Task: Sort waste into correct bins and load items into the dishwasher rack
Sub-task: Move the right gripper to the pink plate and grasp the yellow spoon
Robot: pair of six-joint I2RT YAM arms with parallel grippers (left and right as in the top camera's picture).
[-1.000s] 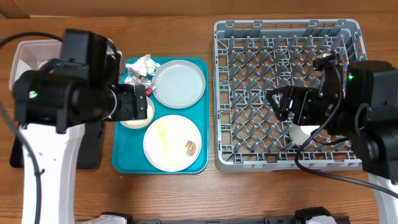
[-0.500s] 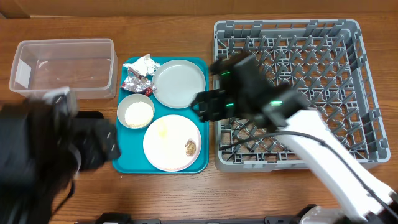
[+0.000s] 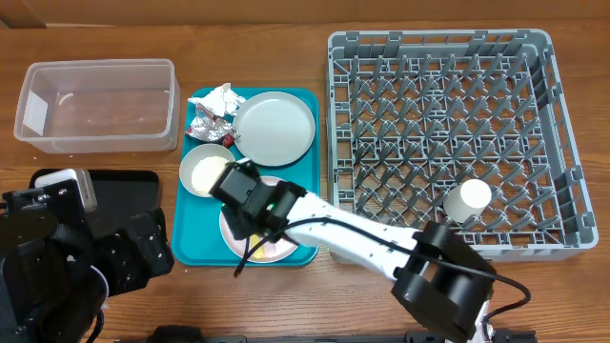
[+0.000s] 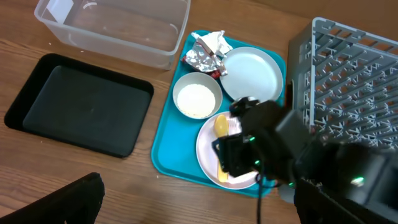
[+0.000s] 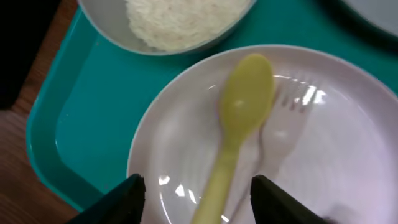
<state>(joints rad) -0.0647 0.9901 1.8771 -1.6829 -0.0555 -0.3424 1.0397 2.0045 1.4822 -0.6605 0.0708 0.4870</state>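
The pale-yellow utensil [image 5: 239, 121], a spoon, lies on the pale pinkish-white plate [image 3: 250, 250] on a teal tray. My right gripper [image 5: 200, 200] is open, low over the plate, with a finger on each side of the spoon handle. The gripper also shows in the overhead view [image 3: 246, 202]. The grey bowl [image 3: 207, 171] holds rice. The foil wrapper [image 3: 212, 121] and the grey plate [image 3: 274, 127] sit at the tray's back. The white cup [image 3: 469, 197] stands in the dishwasher rack [image 3: 438, 43]. My left gripper [image 4: 199, 208] is open and empty at the front left. The brown scrap is hidden.
The clear tub [image 3: 95, 100] stands at the back left, with the black tray [image 3: 129, 195] in front of it, partly under my left arm. The teal tray [image 3: 186, 243] lies between them and the rack. My right arm crosses the front of the table.
My right arm left the rack, leaving the cup there, and swung left over the pale plate. My left arm pulled back from over the tub to the front left corner.
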